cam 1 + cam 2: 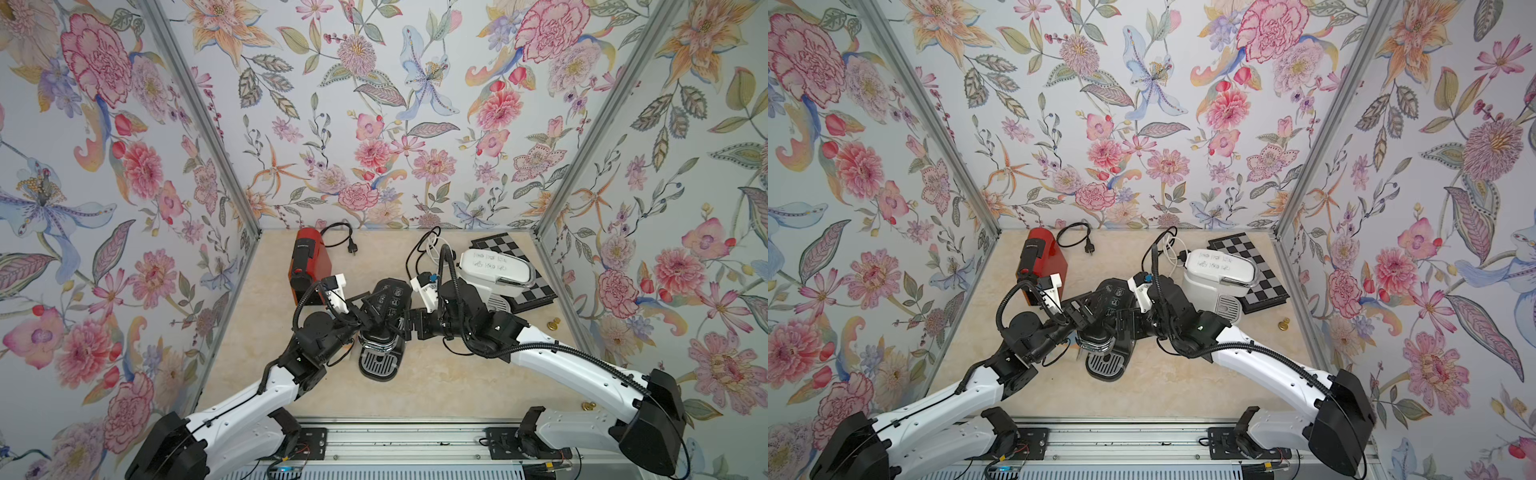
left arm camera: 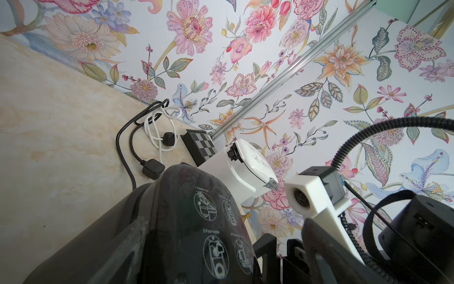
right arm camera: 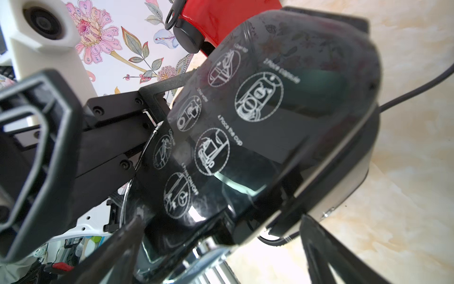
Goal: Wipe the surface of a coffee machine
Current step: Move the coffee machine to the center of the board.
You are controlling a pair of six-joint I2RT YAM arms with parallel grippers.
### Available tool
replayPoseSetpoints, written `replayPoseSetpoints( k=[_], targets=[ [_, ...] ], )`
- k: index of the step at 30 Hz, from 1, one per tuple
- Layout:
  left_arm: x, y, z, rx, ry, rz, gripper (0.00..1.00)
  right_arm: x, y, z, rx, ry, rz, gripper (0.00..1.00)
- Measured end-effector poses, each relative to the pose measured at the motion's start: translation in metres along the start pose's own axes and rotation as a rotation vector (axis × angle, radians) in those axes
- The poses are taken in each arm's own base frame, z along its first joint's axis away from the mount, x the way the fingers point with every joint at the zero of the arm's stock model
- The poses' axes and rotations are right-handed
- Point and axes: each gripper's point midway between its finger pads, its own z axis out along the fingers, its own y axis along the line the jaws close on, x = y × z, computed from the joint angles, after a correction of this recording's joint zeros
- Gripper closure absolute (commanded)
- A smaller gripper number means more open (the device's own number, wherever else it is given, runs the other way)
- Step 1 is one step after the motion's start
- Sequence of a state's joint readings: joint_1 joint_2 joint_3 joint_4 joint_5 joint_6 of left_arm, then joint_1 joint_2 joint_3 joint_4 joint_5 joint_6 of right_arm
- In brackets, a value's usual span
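Left claw, right claw flank black coffee machine, one of three.

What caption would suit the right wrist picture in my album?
Open right claw at the black coffee machine, icons on its lid, red machine behind.

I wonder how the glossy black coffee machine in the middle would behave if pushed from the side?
The glossy black coffee machine looks rigid, and its shiny surface would probably be slippery. It seems to stand tall over a narrow base with a ribbed drip tray, so a high push may tip it rather than slide it.
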State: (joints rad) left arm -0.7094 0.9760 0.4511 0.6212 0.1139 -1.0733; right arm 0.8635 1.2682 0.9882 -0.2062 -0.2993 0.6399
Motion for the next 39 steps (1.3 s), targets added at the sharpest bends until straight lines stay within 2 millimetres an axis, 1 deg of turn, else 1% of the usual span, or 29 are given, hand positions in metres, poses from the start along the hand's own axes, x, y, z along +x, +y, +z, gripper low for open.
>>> replayPoseSetpoints(
  k=[6,9,14,20,24,26,29,34,36,39],
  targets=[
    [0.008,-0.002,-0.007,-0.008,0.035,-0.008,0.01,-0.009,-0.010,-0.005,-0.011,-0.005,0.012,0.00],
    [0.013,-0.003,-0.008,-0.010,0.052,-0.017,0.01,-0.018,-0.021,-0.010,0.001,-0.021,0.015,0.00],
    [0.014,0.000,-0.013,-0.027,0.063,-0.021,0.01,-0.031,-0.038,-0.014,0.024,-0.040,0.018,0.00],
    [0.016,0.002,-0.015,-0.036,0.067,-0.033,0.01,-0.041,-0.040,-0.005,0.014,-0.029,0.004,0.00],
    [0.018,-0.001,-0.016,-0.035,0.064,-0.046,0.01,-0.049,-0.044,-0.004,0.017,-0.033,-0.002,0.00],
    [0.024,-0.005,-0.017,-0.027,0.081,-0.054,0.01,-0.057,-0.049,-0.002,0.019,-0.038,0.002,0.00],
    [0.043,-0.012,-0.020,-0.009,0.133,-0.068,0.01,-0.066,-0.056,0.002,0.018,-0.042,0.004,0.00],
    [0.068,-0.029,-0.023,0.034,0.205,-0.095,0.01,-0.063,-0.056,0.007,-0.001,-0.023,0.005,0.00],
    [0.071,-0.030,-0.024,0.035,0.214,-0.097,0.01,-0.063,-0.055,0.007,-0.004,-0.021,0.001,0.00],
    [0.070,-0.023,-0.028,-0.001,0.215,-0.093,0.01,-0.063,-0.055,0.007,-0.006,-0.020,-0.001,0.00]
  ],
)
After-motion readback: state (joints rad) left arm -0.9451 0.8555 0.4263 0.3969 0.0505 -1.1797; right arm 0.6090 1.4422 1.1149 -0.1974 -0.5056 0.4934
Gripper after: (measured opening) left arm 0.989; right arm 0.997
